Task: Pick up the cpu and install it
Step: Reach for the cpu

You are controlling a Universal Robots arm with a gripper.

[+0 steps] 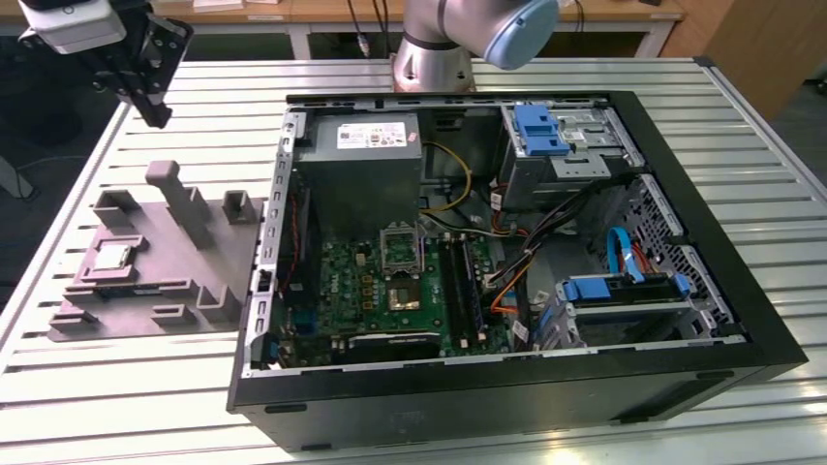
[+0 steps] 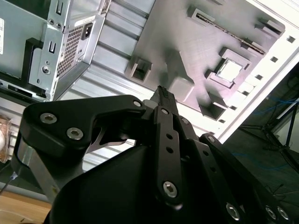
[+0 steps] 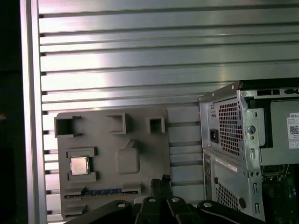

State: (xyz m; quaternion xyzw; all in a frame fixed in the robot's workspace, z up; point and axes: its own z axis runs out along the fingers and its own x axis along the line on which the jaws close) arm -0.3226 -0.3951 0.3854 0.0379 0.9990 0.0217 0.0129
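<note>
On the grey tray (image 1: 174,260), at the exterior view's left, the cpu (image 1: 110,256) is seated flat in its pocket. Well apart from it, over the bench's (image 1: 130,387) far left corner, the hand (image 1: 158,111) is held closed and empty. A clean pick would likely be helped by opening it, squaring it to the chip's edges and lowering it straight, clear of the pocket's ribs.

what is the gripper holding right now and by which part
Nothing. The gripper is empty, jaws shut, well clear of the cpu, which lies in a pocket of the tray.
</note>
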